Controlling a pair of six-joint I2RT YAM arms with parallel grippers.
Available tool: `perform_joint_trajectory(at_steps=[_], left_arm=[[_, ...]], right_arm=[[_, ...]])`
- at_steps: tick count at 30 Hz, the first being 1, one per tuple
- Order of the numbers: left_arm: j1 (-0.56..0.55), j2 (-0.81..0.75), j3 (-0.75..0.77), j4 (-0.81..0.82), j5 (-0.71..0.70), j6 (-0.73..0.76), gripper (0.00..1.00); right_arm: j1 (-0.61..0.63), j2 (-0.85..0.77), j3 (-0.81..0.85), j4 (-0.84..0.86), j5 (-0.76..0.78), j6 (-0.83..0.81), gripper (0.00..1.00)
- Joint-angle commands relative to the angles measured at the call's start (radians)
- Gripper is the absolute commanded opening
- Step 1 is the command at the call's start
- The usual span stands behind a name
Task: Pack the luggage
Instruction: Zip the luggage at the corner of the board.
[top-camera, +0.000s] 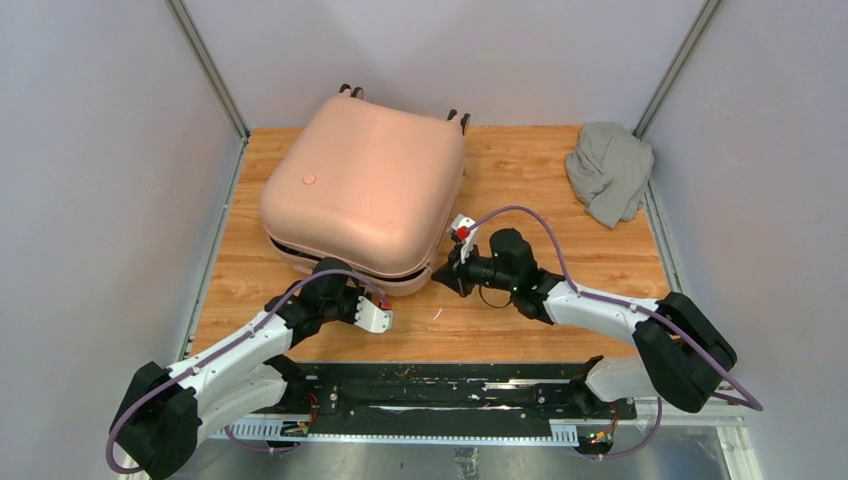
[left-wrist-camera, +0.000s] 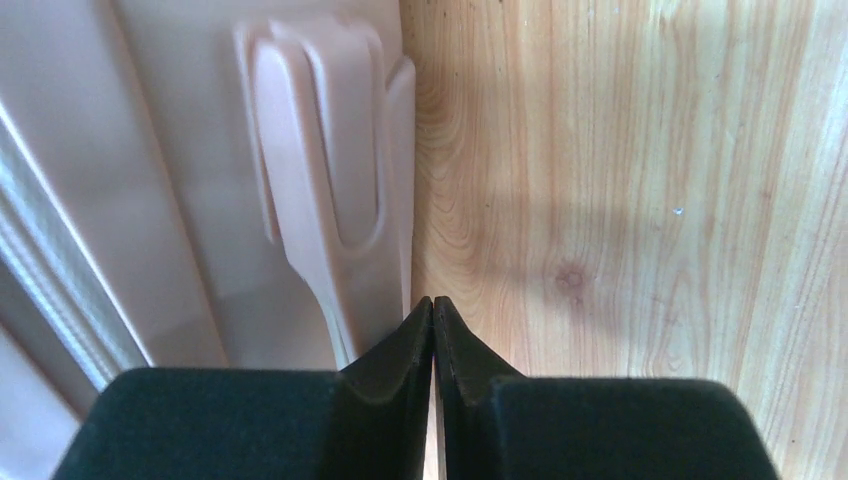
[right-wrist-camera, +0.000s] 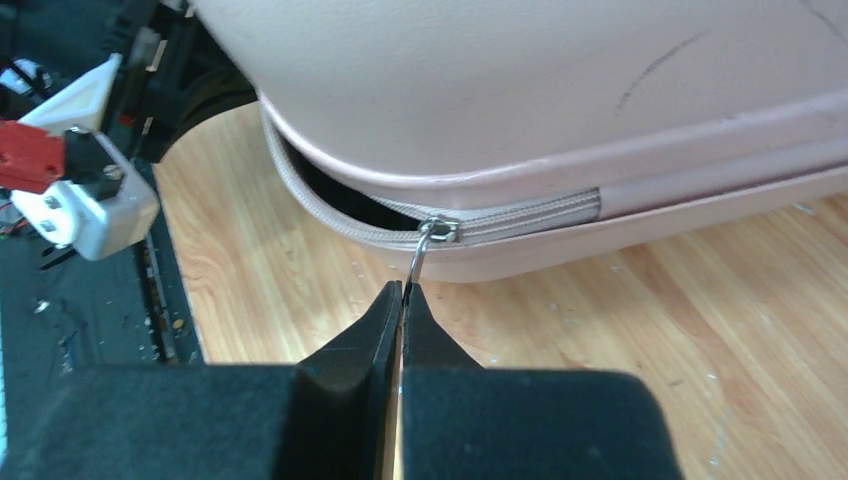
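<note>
Luggage (top-camera: 365, 190): round emblem (top-camera: 309, 180), marking too small to read.
Left gripper (left-wrist-camera: 433, 305): fingers together.
Right gripper (right-wrist-camera: 402, 290): clamped on zipper pull (right-wrist-camera: 418, 262).

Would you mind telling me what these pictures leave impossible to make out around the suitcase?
- Suitcase contents: top view, the lid covers them; right wrist view, the unzipped gap is only dark.
- Zipper pull end: right wrist view, buried inside the shut right pincer.
- Left pincer tips: top view, hidden under its own wrist.
- Wheels: top view, mostly behind the shell's far edge.
</note>
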Motion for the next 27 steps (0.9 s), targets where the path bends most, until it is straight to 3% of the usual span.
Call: perform_joint_trajectory(at_steps=[1, 6, 9, 12, 15, 18, 21, 27], left_arm=[[-0.023, 0.000, 0.089, 0.228, -0.003, 0.004, 0.09], [-0.032, -0.006, 0.124, 0.157, 0.015, -0.004, 0.11], [-0.032, -0.008, 0.182, 0.050, 0.029, -0.040, 0.22], [-0.032, -0.033, 0.197, -0.024, 0.045, -0.056, 0.27], [-0.032, -0.088, 0.197, -0.103, 0.074, -0.030, 0.34], [-0.032, -0.149, 0.224, -0.203, 0.099, -0.029, 0.48], [-0.031, -0.186, 0.296, -0.298, 0.114, -0.085, 0.56], [-0.006, -0.125, 0.546, -0.434, 0.047, -0.306, 0.57]], right_arm=[[0.099, -0.019, -0.038, -0.057, -0.121, 0.025, 0.00], [0.093, -0.010, -0.018, -0.115, -0.060, 0.056, 0.00], [0.067, 0.015, 0.000, -0.154, -0.014, 0.082, 0.00], [0.060, 0.025, -0.006, -0.151, 0.023, 0.104, 0.02], [0.033, -0.012, -0.018, -0.163, 0.052, 0.117, 0.31], [-0.028, -0.084, -0.032, -0.165, 0.031, 0.120, 0.48], [-0.083, -0.125, -0.021, -0.172, -0.005, 0.124, 0.57], [-0.121, -0.089, 0.028, -0.203, -0.047, 0.126, 0.62]])
